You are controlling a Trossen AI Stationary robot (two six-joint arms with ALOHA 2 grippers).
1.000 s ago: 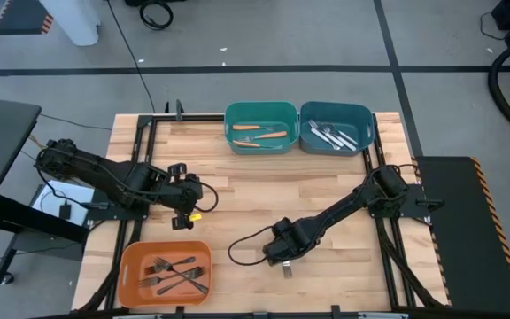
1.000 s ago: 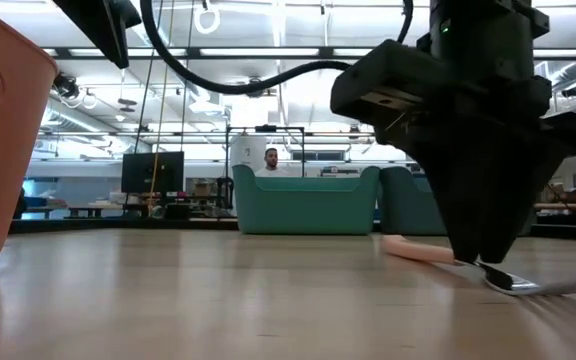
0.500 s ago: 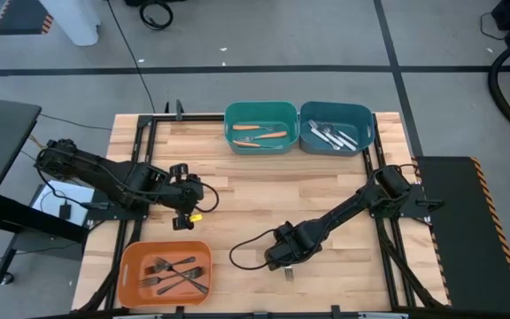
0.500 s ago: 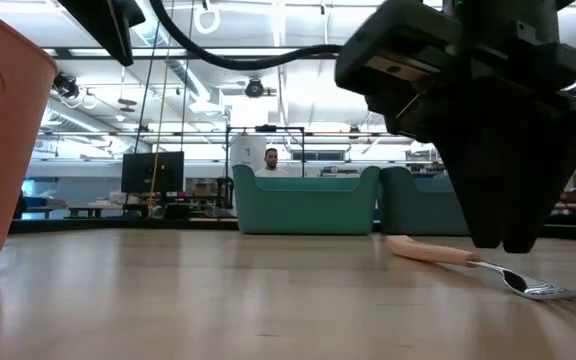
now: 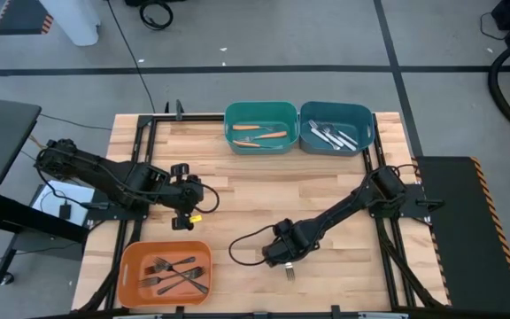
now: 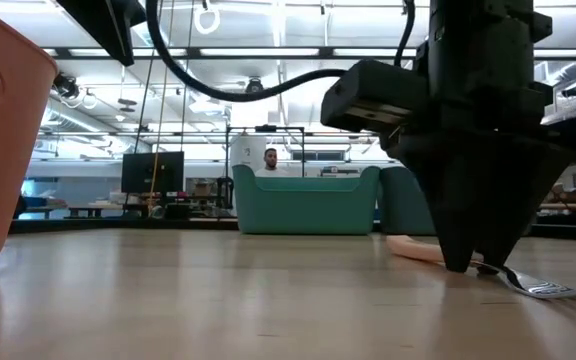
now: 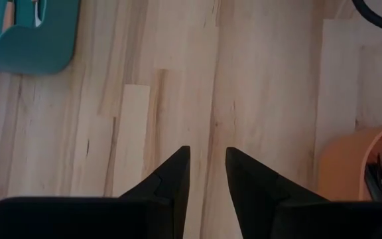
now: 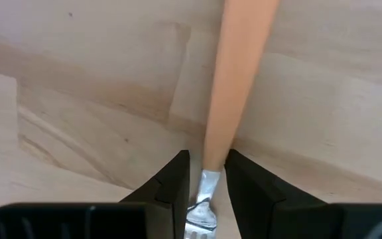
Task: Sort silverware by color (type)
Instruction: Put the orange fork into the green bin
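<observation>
Orange-handled fork lying on the desk near its front edge, straddled at the neck by the right hand, fingers slightly apart and not yet clamped. Likely next: closing, lifting, carrying to the teal bin. Left hand parked mid-desk, slightly open, empty. Tines partly hidden; actual contact hard to judge.

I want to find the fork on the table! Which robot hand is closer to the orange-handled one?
Right. The right gripper is down at the orange-handled fork, fingers either side of its neck. The left gripper waits farther left, above bare table.
</observation>
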